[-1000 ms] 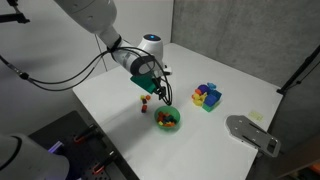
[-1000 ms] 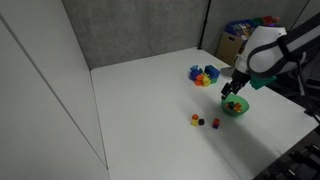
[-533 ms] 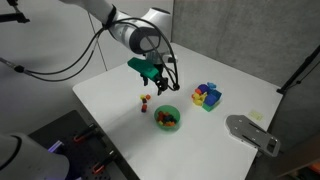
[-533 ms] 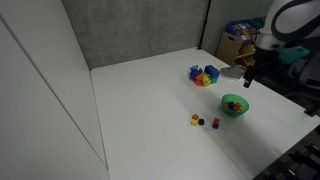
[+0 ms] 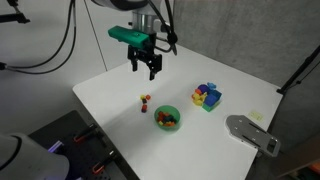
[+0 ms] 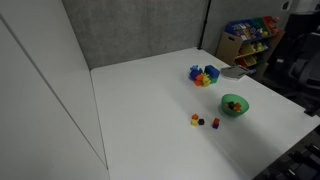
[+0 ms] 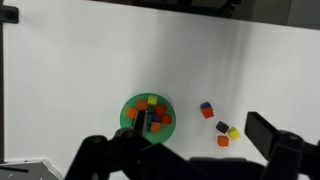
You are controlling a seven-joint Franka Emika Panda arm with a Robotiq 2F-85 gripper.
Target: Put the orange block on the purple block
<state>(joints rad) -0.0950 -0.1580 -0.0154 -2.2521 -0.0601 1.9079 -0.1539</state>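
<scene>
In the wrist view the orange block (image 7: 208,113) and the purple block (image 7: 205,105) touch each other on the white table, right of the green bowl (image 7: 148,117). They look stacked, but I cannot tell which is on top. This pair shows as a red speck in an exterior view (image 6: 215,122). My gripper (image 5: 143,68) hangs high above the table, open and empty. Its spread fingers (image 7: 190,160) frame the bottom of the wrist view.
A dark purple cube (image 7: 222,127), a yellow cube (image 7: 233,132) and an orange cube (image 7: 223,141) lie in a tight group beside the pair. The bowl holds several coloured pieces. A cluster of coloured blocks (image 5: 207,96) stands further back. A grey device (image 5: 250,133) lies near the table edge.
My gripper has risen from just above the blocks and bowl to high over the table, and has left one exterior view. The blocks have not moved.
</scene>
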